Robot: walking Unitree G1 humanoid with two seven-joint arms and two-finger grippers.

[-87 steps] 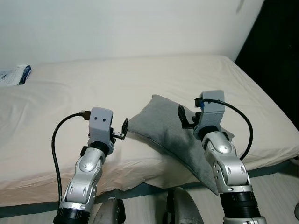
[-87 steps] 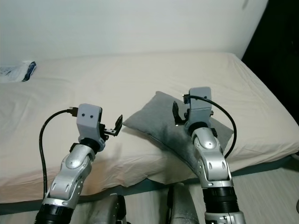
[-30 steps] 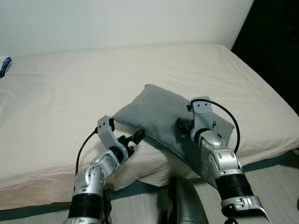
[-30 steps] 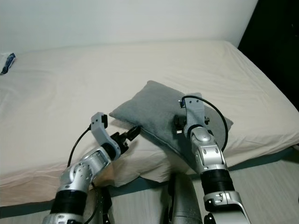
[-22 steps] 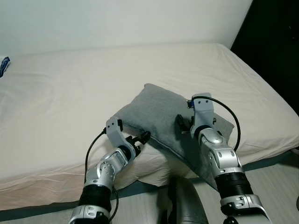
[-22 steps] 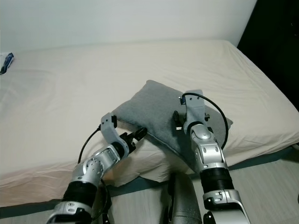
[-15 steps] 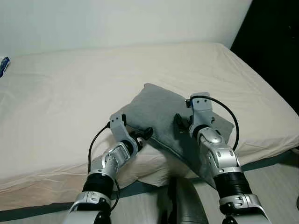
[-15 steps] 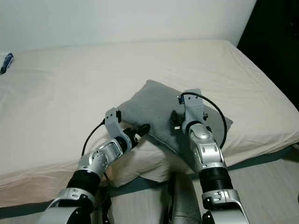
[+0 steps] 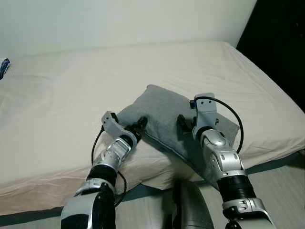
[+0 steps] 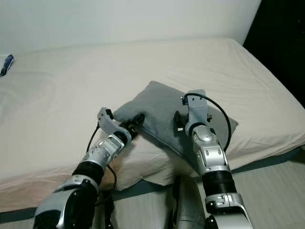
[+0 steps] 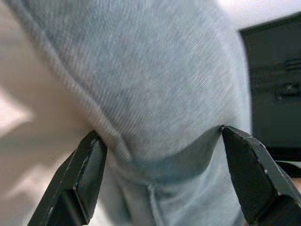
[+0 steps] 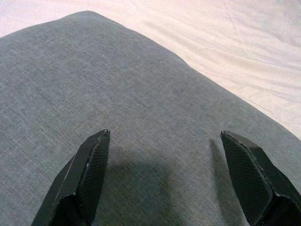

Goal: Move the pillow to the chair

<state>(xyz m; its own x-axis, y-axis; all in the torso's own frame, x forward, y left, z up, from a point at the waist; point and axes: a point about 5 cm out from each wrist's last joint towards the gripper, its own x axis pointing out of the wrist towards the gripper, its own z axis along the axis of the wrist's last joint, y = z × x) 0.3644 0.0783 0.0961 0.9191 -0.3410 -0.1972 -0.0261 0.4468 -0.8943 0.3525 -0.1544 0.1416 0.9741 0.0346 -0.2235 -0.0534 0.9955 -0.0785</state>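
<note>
- Grey pillow (image 9: 164,117) lying on the cream bed (image 9: 57,95), close to the near edge, tilted so one corner points toward the wall (image 9: 119,19).
- Left gripper (image 9: 141,123) right at the pillow's near-left edge, jaws spread wide with the seam and a bulge of fabric between the fingertips (image 11: 89,160), not clamped down.
- Right gripper (image 10: 177,121) over the pillow's top face, jaws also wide open, fingertips (image 12: 91,165) hovering just above the grey fabric or barely touching, hard to say which.
- Small blue-and-white packet (image 9: 4,67) way off at the far left of the bed.
</note>
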